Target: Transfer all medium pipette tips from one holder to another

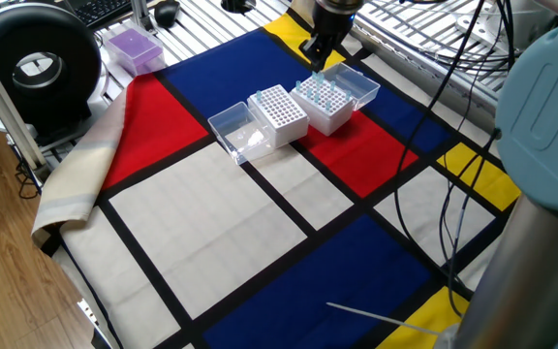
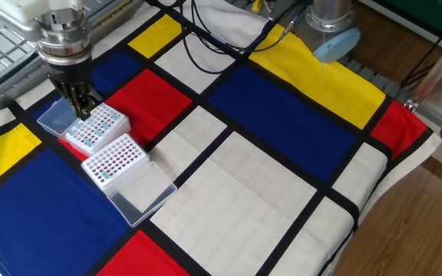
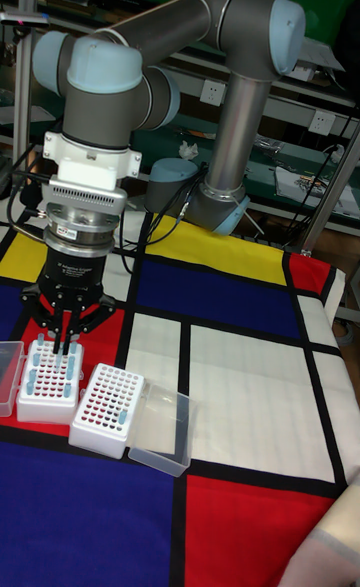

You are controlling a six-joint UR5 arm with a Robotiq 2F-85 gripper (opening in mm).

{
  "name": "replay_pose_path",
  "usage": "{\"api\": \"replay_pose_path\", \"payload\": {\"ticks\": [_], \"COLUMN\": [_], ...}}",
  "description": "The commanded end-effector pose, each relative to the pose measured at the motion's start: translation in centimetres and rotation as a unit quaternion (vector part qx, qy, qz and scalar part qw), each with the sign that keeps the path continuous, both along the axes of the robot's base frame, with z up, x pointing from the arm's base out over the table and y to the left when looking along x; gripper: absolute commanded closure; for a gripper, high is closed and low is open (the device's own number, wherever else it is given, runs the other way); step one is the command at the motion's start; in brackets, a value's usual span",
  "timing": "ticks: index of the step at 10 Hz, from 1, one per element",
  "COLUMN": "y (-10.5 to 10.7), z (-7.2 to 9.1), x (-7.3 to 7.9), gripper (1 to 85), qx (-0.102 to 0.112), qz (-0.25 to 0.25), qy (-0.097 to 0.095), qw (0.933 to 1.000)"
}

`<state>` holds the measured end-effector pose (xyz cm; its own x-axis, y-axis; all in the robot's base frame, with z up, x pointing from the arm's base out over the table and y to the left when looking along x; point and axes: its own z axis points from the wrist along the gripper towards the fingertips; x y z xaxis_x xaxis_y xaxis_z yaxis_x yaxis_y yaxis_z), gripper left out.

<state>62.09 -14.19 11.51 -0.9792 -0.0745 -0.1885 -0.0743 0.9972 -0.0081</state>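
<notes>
Hovering with my gripper [image 3: 62, 347] just over the source rack [image 3: 50, 379] near the tabletop's far edge, my jaws look nearly closed, gripping nothing I can make out. The medium pipette tips [image 2: 90, 132] sit there; the neighbouring rack [image 2: 113, 160] waits. I judge I'm picking: next, descend straight onto one tip.

Bright even overhead light; soft shadows; sharp focus; slight wide-angle distortion.
</notes>
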Motion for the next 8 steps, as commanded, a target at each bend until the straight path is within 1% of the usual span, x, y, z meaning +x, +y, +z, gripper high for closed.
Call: {"api": "replay_pose_path", "payload": {"ticks": [1, 2, 3, 4, 5, 6, 8], "y": [-0.1, -0.2, 0.12, 0.46, -0.42, -0.44, -0.47], "z": [-0.4, -0.59, -0.74, -0.87, -0.97, -1.04, -1.12], "x": [0.29, 0.39, 0.26, 0.0, -0.17, -0.09, -0.08], "gripper": [76.0, 76.0, 74.3, 69.3, 57.0, 54.7, 54.3], "qx": [0.009, 0.01, 0.017, 0.024, 0.008, 0.009, 0.01], "qz": [0.001, 0.002, 0.01, 0.021, 0.045, 0.047, 0.048], "qy": [-0.005, -0.007, -0.004, 0.002, 0.007, 0.006, 0.006], "qw": [0.9999, 0.9999, 0.9998, 0.9995, 0.9989, 0.9988, 0.9988]}}
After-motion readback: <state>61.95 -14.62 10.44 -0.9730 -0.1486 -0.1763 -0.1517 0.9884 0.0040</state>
